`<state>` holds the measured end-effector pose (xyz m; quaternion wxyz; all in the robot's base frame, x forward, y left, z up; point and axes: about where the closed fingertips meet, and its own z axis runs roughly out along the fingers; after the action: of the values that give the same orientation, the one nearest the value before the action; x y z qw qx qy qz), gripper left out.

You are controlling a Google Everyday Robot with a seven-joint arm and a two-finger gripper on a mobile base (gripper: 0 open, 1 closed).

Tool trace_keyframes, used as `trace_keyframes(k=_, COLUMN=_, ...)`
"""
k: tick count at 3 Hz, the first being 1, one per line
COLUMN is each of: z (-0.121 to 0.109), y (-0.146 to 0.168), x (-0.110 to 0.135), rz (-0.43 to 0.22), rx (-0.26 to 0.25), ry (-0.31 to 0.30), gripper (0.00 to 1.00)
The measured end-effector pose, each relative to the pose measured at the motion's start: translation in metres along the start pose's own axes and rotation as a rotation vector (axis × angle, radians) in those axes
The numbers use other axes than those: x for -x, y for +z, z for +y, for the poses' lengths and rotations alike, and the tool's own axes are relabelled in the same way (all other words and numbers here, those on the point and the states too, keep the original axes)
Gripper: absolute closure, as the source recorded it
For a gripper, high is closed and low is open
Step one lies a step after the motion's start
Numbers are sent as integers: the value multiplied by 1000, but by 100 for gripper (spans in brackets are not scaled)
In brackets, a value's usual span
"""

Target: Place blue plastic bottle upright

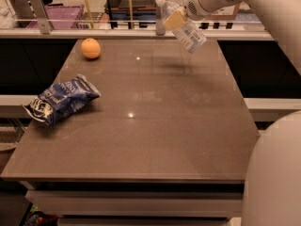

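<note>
The blue plastic bottle hangs tilted in the air above the far right part of the table. Its white cap points up and to the left, its base down and to the right. My gripper is shut on the bottle's middle, with a tan fingertip across the label. The white arm comes in from the upper right corner. The bottle's shadow falls on the tabletop just below it.
An orange rests at the table's far left. A dark blue-and-white snack bag lies near the left edge. Beyond the far edge runs a rail with shelving behind. The robot's white body fills the lower right.
</note>
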<state>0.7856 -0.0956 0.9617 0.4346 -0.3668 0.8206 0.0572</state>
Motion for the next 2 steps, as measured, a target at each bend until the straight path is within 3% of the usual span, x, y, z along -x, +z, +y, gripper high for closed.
trace_keyframes(k=2, z=3, y=-8, x=6, rz=-166, rx=24, ry=3, gripper=100)
